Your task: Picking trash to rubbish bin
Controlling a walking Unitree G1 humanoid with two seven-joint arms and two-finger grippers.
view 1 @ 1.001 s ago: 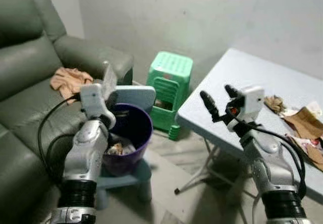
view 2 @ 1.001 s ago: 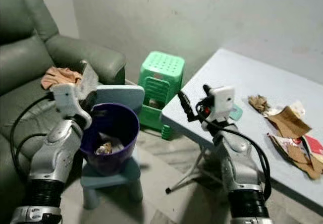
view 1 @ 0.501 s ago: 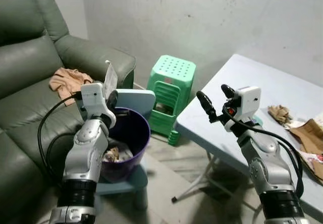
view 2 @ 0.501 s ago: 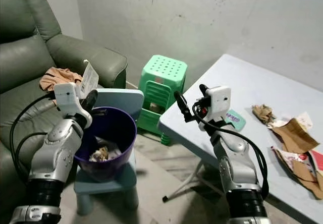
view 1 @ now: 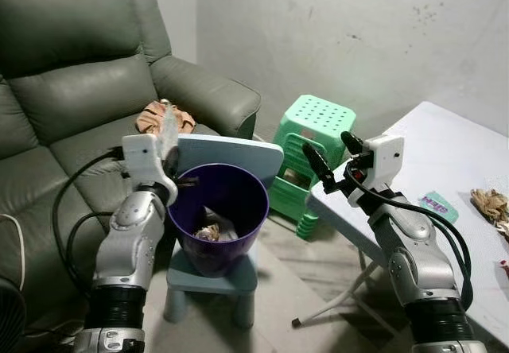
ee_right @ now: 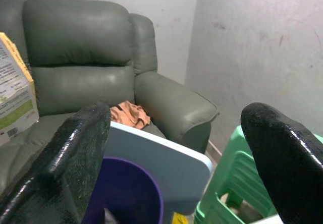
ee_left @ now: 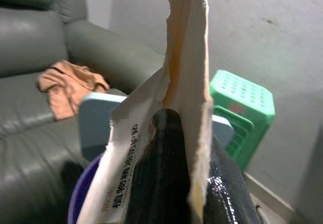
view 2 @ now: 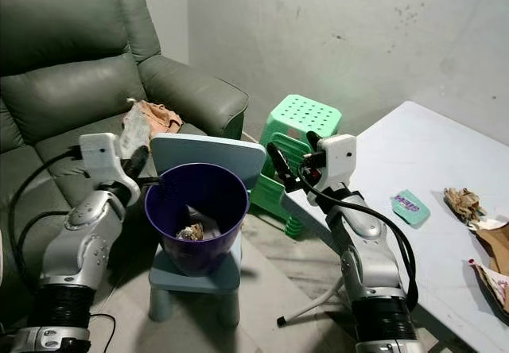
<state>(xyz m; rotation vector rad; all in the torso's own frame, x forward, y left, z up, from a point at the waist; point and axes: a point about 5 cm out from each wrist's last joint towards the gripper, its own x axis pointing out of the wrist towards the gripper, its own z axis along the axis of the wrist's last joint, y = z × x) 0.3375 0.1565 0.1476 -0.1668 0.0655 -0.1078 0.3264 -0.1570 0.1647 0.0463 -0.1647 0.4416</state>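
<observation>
Left wrist view shows the left gripper pinching a torn piece of cardboard upright between its fingers. From where I stand, it hovers at the left rim of the purple bin, which sits on a small blue chair, probably so the piece falls inside. The right gripper waits with fingers spread wide, empty, beside the table.

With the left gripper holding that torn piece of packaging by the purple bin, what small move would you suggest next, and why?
Probably shift the left gripper slightly inward over the purple bin, then open its fingers. The torn packaging is pinched upright at the bin's rim, not yet clearly above the opening, so releasing now might drop it outside. The right gripper hangs open beside the table.
</observation>
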